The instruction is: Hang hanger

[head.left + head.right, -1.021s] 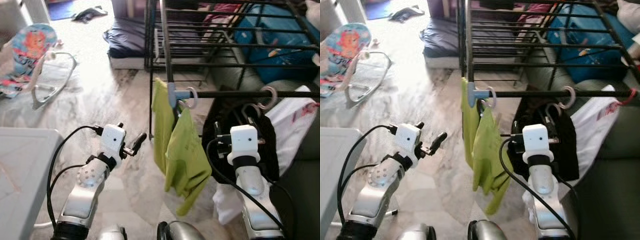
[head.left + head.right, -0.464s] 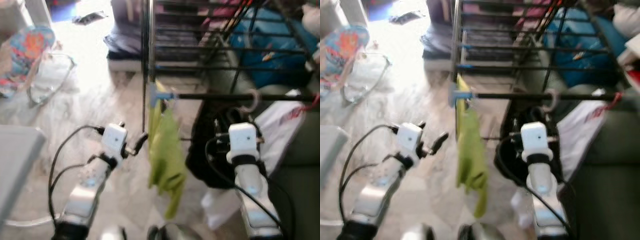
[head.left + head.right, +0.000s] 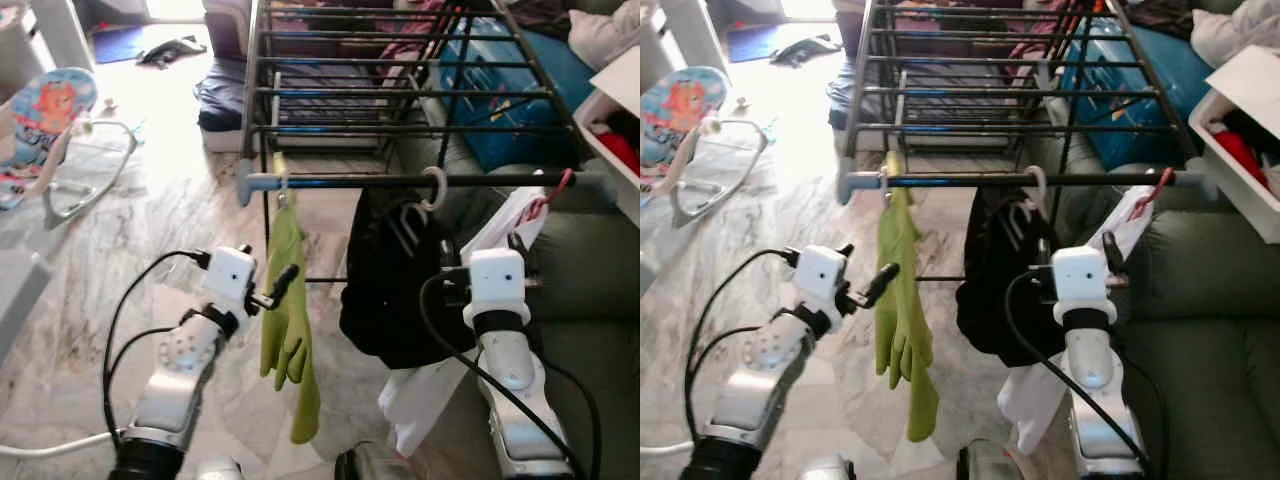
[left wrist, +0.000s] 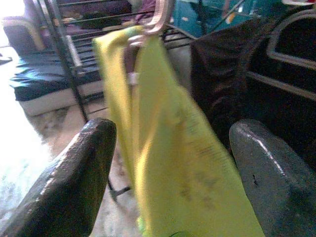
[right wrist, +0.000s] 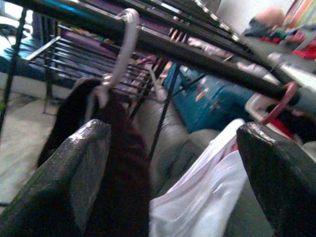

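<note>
A black drying rack (image 3: pixel 400 95) stands before me, and three garments hang from its front rail (image 3: pixel 400 181). A green garment (image 3: pixel 285 310) hangs at the left end. A black garment (image 3: pixel 390 280) hangs in the middle on a white hanger hook (image 3: pixel 433 186). A white garment (image 3: pixel 500 225) hangs at the right on a red hook (image 3: pixel 553 188). My left gripper (image 3: pixel 270 272) is open at the green garment (image 4: pixel 168 148), not gripping it. My right gripper (image 5: pixel 170 182) is open below the rail, facing the black garment (image 5: pixel 118 163) and its hook (image 5: pixel 123 44).
A green sofa (image 3: pixel 590 260) lies under the rack's right side, with a blue suitcase (image 3: pixel 500 110) behind it. A white box (image 3: pixel 620 110) sits at the far right. A baby bouncer (image 3: pixel 50 110) and a dark mattress (image 3: pixel 220 100) lie on the marble floor.
The whole picture has shifted, so the camera moved; the rack now sits more centred. The green garment hangs straighter, close to my left gripper. Both grippers stay open.
</note>
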Robot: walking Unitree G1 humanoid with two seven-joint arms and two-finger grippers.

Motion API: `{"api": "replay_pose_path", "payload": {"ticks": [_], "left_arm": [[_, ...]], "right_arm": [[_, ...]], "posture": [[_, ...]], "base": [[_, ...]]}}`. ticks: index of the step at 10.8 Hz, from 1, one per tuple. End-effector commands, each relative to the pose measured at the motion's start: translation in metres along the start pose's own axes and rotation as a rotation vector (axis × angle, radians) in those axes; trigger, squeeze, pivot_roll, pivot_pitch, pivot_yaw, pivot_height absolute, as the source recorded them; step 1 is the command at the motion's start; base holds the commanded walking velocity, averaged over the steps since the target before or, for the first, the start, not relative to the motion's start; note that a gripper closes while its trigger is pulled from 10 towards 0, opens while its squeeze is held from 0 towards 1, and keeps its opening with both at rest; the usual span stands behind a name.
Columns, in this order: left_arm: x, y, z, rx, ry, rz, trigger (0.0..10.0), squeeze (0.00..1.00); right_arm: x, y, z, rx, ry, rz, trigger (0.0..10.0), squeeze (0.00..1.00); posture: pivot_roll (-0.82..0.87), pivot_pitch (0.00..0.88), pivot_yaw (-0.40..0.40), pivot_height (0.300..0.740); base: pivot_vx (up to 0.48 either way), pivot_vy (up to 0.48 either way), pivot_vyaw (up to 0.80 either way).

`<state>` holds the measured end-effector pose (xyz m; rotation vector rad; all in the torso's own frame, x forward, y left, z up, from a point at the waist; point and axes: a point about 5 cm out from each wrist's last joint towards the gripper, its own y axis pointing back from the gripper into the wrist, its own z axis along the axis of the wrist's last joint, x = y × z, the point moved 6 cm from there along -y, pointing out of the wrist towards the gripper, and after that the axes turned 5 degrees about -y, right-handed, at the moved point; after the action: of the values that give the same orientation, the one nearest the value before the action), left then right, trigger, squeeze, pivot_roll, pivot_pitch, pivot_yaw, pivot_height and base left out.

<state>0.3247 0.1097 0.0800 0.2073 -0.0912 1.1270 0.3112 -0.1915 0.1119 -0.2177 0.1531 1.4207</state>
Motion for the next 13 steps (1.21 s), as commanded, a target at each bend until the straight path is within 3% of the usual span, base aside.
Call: {"api": "replay_pose_path", "payload": {"ticks": [1,2,3,5,9,10,11,13], "left_arm": [[0.008,0.000,-0.002,0.014,-0.012,0.019,10.0,0.00],[0.009,0.000,-0.002,0.014,-0.016,0.017,10.0,0.00],[0.011,-0.002,0.000,0.012,-0.028,0.014,10.0,0.00],[0.013,-0.002,-0.001,0.015,-0.031,0.016,10.0,0.00],[0.009,-0.003,-0.002,0.024,-0.045,-0.005,10.0,0.00],[0.009,-0.003,-0.002,0.026,-0.050,-0.005,10.0,0.00],[0.010,-0.002,-0.004,0.031,-0.054,-0.004,10.0,0.00],[0.007,0.001,-0.007,0.044,-0.071,-0.022,10.0,0.00]], "right_arm": [[-0.002,0.002,-0.002,0.026,-0.031,0.003,10.0,0.07],[0.000,0.005,-0.010,0.060,-0.033,0.020,10.0,0.00],[0.004,0.012,-0.028,0.150,-0.075,0.048,10.0,0.00],[-0.001,0.010,-0.038,0.197,-0.066,0.040,10.0,0.00],[0.002,-0.025,-0.078,0.394,-0.086,0.147,10.0,0.00],[0.006,-0.032,-0.082,0.424,-0.116,0.185,8.4,0.00],[0.007,-0.039,-0.083,0.430,-0.112,0.208,0.0,0.00],[0.014,-0.058,-0.075,0.412,-0.072,0.282,0.0,0.00]], "posture": [[-0.07,0.074,-0.039,0.740],[-0.07,0.075,-0.040,0.740],[-0.07,0.075,-0.037,0.740],[-0.07,0.076,-0.037,0.740],[-0.05,0.081,-0.043,0.740],[-0.04,0.081,-0.043,0.740],[-0.04,0.082,-0.042,0.740],[-0.04,0.085,-0.039,0.740]], "base": [[0.000,0.000,0.00],[0.000,0.000,0.00],[0.000,0.000,0.00],[0.000,0.000,0.00],[0.000,0.000,0.00],[0.000,0.000,0.00],[0.000,0.000,0.00],[0.000,0.000,0.00]]}}
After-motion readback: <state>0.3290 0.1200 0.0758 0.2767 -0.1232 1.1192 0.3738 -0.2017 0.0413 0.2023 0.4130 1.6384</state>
